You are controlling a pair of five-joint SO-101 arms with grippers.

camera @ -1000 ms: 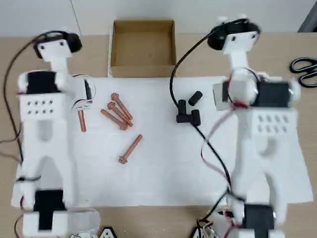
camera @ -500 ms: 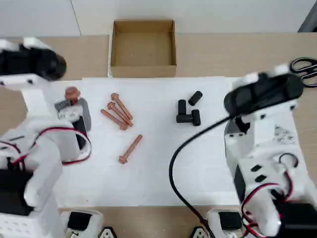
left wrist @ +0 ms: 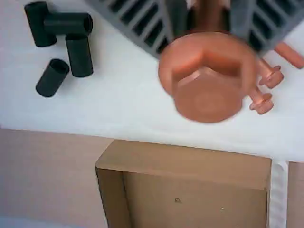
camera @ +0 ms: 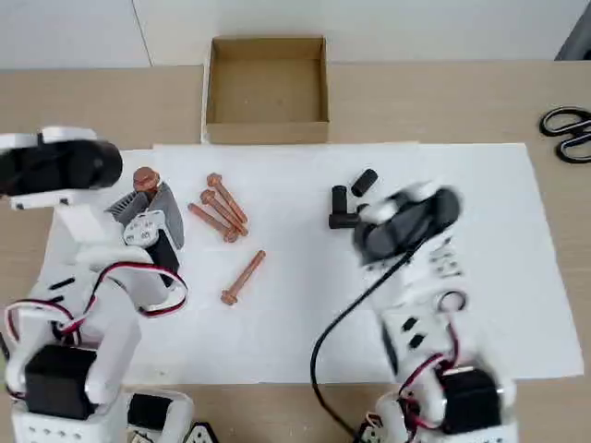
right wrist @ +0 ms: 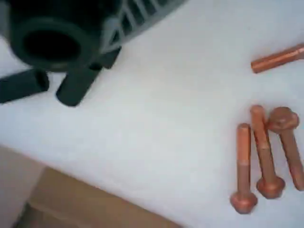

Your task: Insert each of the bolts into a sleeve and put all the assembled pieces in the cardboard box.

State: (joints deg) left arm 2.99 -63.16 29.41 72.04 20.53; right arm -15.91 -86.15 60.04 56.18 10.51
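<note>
White sheet (camera: pixel 305 305) on wooden table (camera: pixel 416 101); cardboard box (camera: pixel 266 135), perhaps scissors (camera: pixel 568 129), beside.

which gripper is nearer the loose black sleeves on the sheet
Right. The right gripper, holding a sleeve, is just beside the loose sleeves; the left gripper, holding a bolt, is across the sheet past the loose bolts.

We see bright, even light falling from above. The white sheet (camera: pixel 277 323) glows almost washed out, and the loose bolts (camera: pixel 222 208) drop only faint, soft shadows on it. The cardboard box (camera: pixel 266 92) is shaded along its inner walls. The held bolt (left wrist: pixel 206 78) carries a dull sheen; the sleeve (right wrist: pixel 50 42) stays dark.
</note>
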